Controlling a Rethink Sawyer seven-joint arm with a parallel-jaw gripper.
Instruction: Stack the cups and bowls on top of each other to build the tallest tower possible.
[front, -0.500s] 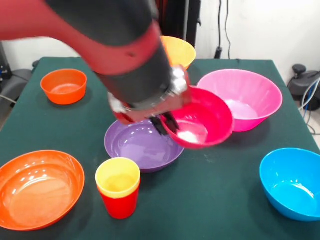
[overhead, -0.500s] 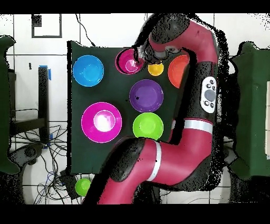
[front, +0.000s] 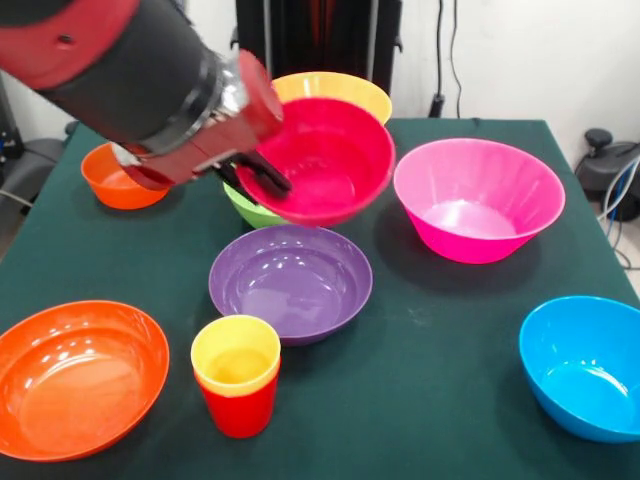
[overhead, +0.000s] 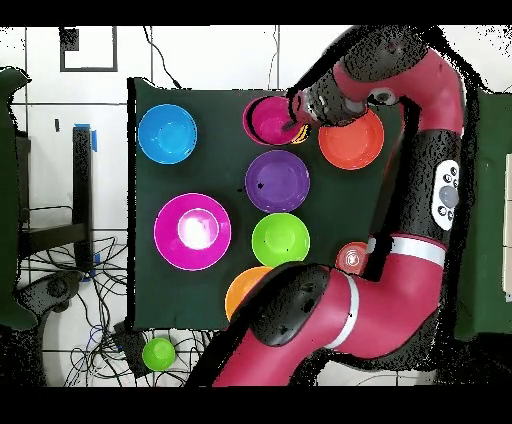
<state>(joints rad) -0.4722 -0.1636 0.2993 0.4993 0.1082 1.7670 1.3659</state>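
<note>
Lifted since half a second ago: crimson-pink bowl (front: 325, 160) now up off the desk (front: 450, 380), tilted, in front of the purple bowl (front: 290, 280) and the green bowl (front: 245, 208). Gripper (front: 255, 175) jaws clamped on its left rim, one finger inside, bowl hanging to their right. Glossy round plastic; yellow cup (front: 236, 354) nested in tapered red cup (front: 240, 408), front left.

Dark green table cloth (front: 450, 400), cables, tape.
Spread wide beneath the claw (front: 262, 180); black cable (front: 437, 103) down the white wall behind it, toward picture-right; seen from overhead, blue tape (overhead: 92, 137) and small green round object (overhead: 158, 352) well apart from it, off the table.
</note>
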